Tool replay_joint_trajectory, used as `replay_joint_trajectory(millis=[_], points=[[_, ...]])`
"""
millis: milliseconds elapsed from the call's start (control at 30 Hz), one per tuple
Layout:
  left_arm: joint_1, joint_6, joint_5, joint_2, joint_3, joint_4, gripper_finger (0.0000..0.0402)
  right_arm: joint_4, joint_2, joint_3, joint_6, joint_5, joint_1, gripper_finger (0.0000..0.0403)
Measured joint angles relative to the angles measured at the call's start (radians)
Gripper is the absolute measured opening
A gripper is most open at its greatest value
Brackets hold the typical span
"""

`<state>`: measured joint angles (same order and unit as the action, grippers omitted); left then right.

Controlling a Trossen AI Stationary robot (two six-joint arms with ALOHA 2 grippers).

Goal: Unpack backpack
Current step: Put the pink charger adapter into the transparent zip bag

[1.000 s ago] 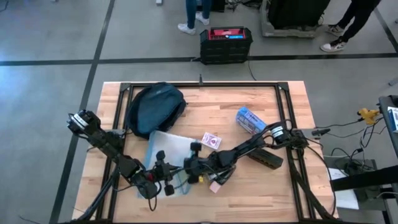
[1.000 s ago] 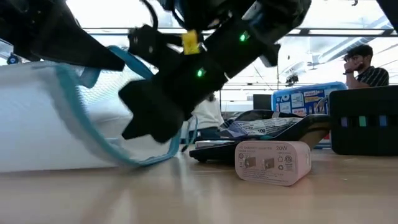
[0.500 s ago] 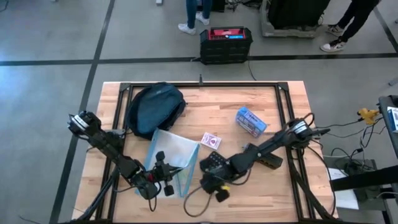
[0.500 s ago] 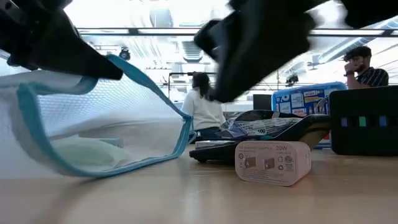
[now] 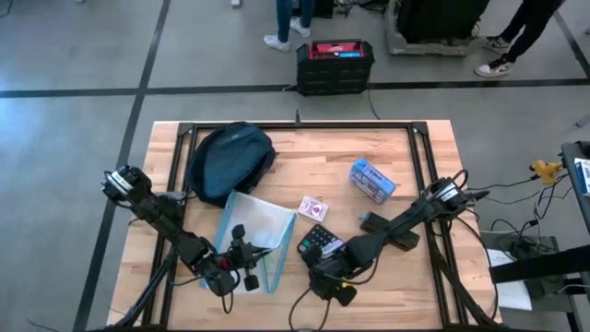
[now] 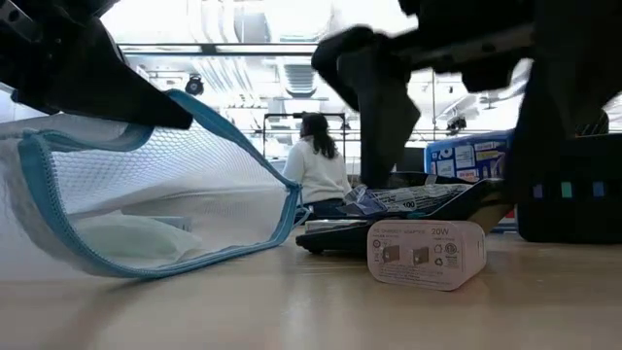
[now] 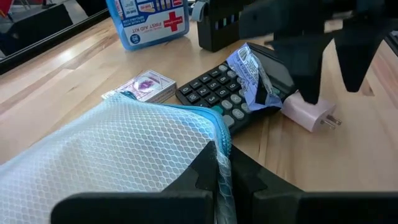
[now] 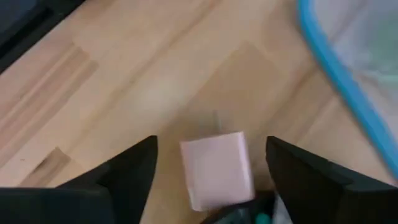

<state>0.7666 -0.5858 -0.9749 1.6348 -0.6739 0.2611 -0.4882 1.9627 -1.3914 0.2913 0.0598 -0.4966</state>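
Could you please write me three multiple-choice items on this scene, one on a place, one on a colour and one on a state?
1. Where does the dark navy-blue fabric backpack lie on the wooden table, seen in the high view?
A. Far left corner
B. Near right corner
C. Dead centre

2. What colour is the small boxy plastic wall charger?
A. Green
B. Pale pink
C. Black

3. How does the left gripper stand?
A. Wide open above the table
B. Shut on the black calculator
C. Shut on the blue-edged white mesh pouch

Key: 1 A, the high view shows the backpack by the table's far left corner. 2 B, the low and left wrist views show the charger pale pink. 3 C, the left wrist view shows the dark fingers pinching the pouch's blue zip edge.
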Motion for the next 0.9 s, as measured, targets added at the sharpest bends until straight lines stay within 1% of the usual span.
replay_joint_trajectory(millis=[133, 233, 267, 367, 500, 533, 633, 767, 900], points=[[-0.002, 0.000, 0.000, 0.000, 0.000, 0.000, 0.0000, 0.005, 0.035, 0.000, 0.080, 0.014, 0.006, 0.0303], [-0.002, 0.000, 0.000, 0.000, 0.000, 0.000, 0.0000, 0.003, 0.065, 0.000, 0.126, -0.006, 0.013, 0.0291], [-0.002, 0.000, 0.000, 0.000, 0.000, 0.000, 0.0000, 0.005, 0.071, 0.000, 0.130, 0.003, 0.019, 0.0283], [-0.002, 0.000, 0.000, 0.000, 0.000, 0.000, 0.0000, 0.002, 0.076, -0.001, 0.127, 0.008, 0.028, 0.0249], [-0.002, 0.004, -0.001, 0.000, 0.000, 0.000, 0.0000, -0.008, 0.076, -0.007, 0.131, 0.004, 0.031, 0.0176], [-0.002, 0.004, -0.001, 0.000, 0.000, 0.000, 0.0000, -0.008, 0.076, -0.011, 0.141, -0.001, 0.031, 0.0166], [-0.002, 0.004, -0.001, 0.000, 0.000, 0.000, 0.0000, -0.016, 0.076, -0.027, 0.156, -0.011, 0.032, 0.0166], [-0.003, 0.005, -0.001, 0.000, 0.000, 0.001, 0.0000, -0.010, 0.076, -0.083, 0.160, -0.039, 0.034, 0.0166], [-0.003, 0.030, -0.003, -0.006, -0.003, 0.013, 0.0000, 0.024, 0.076, -0.125, 0.189, -0.169, 0.040, 0.0166]])
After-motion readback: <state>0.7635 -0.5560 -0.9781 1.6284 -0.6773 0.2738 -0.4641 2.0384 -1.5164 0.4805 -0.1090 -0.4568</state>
